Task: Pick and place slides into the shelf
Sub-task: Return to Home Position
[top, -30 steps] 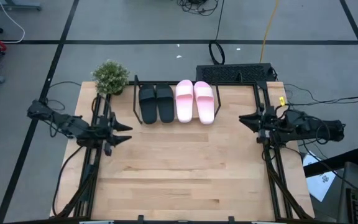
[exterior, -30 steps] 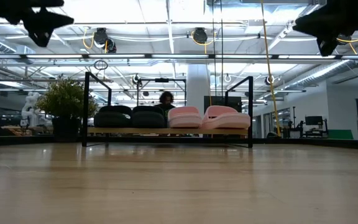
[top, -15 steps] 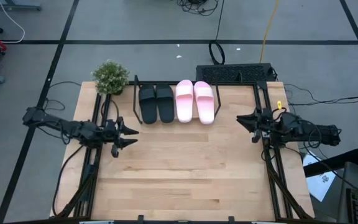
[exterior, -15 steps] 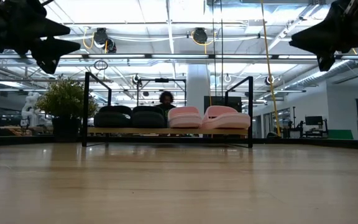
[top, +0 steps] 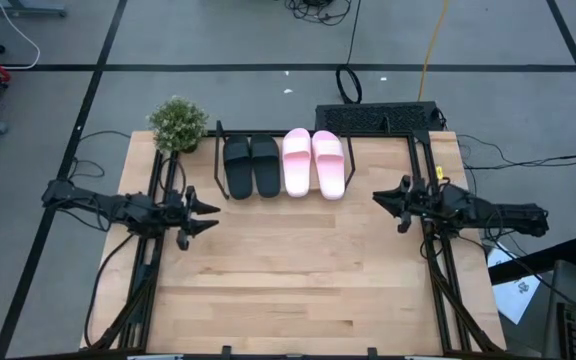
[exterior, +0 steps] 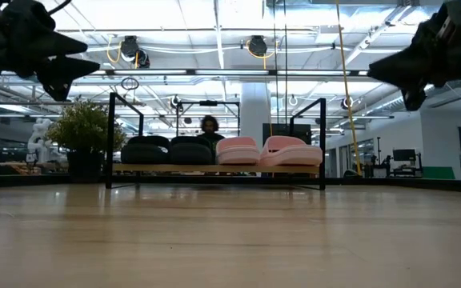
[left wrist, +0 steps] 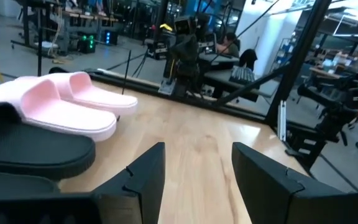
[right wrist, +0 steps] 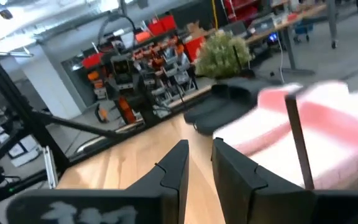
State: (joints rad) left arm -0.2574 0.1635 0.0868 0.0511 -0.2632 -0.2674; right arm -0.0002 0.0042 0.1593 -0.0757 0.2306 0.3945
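The left gripper [top: 208, 216] hangs above the left side of the tabletop [top: 288, 290], clear of the wood. Its fingers [left wrist: 146, 173] are partly open with nothing between them. The right gripper [top: 382, 203] hangs above the right side, also off the wood. Its fingers [right wrist: 175, 167] are parted by only a narrow gap and are empty.

All four slides sit side by side on the shelf [top: 216, 150] at the far edge of the tabletop, between the two grippers and farther back than either. The black pair [top: 251, 166] is closer to the left gripper, just beyond and inward of its fingertips. The pink pair [top: 314, 163] touches the black pair and is closer to the right gripper. A small potted plant [top: 178, 124] stands at the shelf's end, behind the left gripper.
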